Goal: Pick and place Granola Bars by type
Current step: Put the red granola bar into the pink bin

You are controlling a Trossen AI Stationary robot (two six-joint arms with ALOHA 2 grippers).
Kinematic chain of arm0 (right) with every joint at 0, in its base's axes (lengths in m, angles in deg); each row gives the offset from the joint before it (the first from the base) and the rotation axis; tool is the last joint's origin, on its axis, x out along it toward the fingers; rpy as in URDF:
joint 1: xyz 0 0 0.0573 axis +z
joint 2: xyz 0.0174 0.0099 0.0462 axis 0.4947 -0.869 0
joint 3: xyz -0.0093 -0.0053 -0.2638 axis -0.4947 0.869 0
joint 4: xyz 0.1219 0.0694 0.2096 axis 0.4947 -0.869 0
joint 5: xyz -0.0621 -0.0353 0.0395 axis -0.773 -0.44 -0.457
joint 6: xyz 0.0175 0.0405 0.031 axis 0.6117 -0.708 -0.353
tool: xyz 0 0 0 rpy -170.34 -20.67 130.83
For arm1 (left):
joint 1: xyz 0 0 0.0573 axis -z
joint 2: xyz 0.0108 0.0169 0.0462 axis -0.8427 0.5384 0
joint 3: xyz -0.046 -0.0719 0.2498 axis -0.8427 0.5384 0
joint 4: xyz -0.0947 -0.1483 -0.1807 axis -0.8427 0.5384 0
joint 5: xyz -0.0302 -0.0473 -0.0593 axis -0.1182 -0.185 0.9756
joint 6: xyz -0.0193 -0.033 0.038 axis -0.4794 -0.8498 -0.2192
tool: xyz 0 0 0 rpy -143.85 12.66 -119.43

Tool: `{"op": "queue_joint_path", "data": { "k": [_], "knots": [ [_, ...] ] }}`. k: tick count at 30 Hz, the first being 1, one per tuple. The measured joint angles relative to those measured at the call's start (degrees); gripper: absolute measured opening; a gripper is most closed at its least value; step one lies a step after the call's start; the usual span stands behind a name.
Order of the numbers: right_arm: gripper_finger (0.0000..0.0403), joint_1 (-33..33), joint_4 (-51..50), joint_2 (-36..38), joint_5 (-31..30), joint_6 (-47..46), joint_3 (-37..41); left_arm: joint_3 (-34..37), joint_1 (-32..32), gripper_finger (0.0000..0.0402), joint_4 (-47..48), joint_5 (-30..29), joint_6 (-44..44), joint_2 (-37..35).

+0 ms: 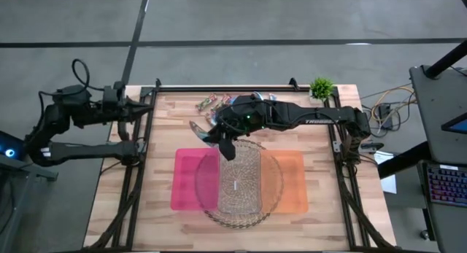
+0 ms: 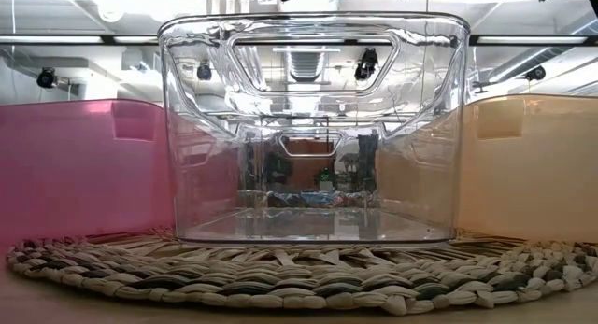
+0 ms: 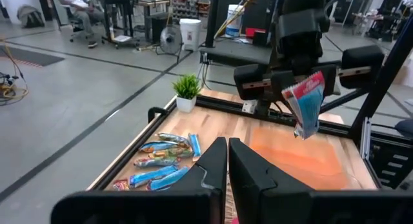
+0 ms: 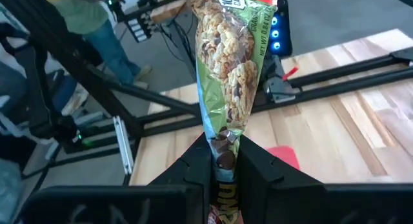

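My right gripper (image 1: 216, 133) is shut on one granola bar (image 4: 226, 69) with a green and tan wrapper. It hovers above the table between the pile and the pink bin (image 1: 191, 178). The left wrist view shows that bar (image 3: 307, 102) raised, with the orange bin (image 3: 293, 153) in the background. Several more bars, blue and brown, lie flat in a loose pile (image 1: 211, 103) at the far edge, also seen in the left wrist view as a pile (image 3: 161, 162). My left gripper (image 3: 227, 161) is shut and empty, parked off the table's left side (image 1: 128, 107). My right gripper pinches the granola bar by one end of its wrapper (image 4: 223, 154) between the two fingers. The bar runs on lengthwise past the fingertips, in line with them. It is lifted clear of the table.
A clear bin (image 1: 239, 181) sits on a round woven mat (image 2: 280, 273), with the pink bin on its left and the orange bin (image 1: 293, 181) on its right. A small green potted plant (image 1: 322, 87) stands at the far right corner. A black frame rail (image 1: 219, 87) borders the table.
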Motion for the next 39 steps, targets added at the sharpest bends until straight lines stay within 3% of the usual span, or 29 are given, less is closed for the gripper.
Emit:
{"op": "queue_joint_path", "data": {
  "k": [20,39],
  "knots": [
    [0.0043,0.00,4.93,-2.90,-1.71,-2.25,0.93,0.00,0.00,0.0000,0.01,0.00,0.33,0.16],
    [0.0043,0.02,2.94,-17.86,10.66,-5.52,-5.22,0.02,0.00,0.0000,0.03,0.00,0.02,0.38]
  ]
}}
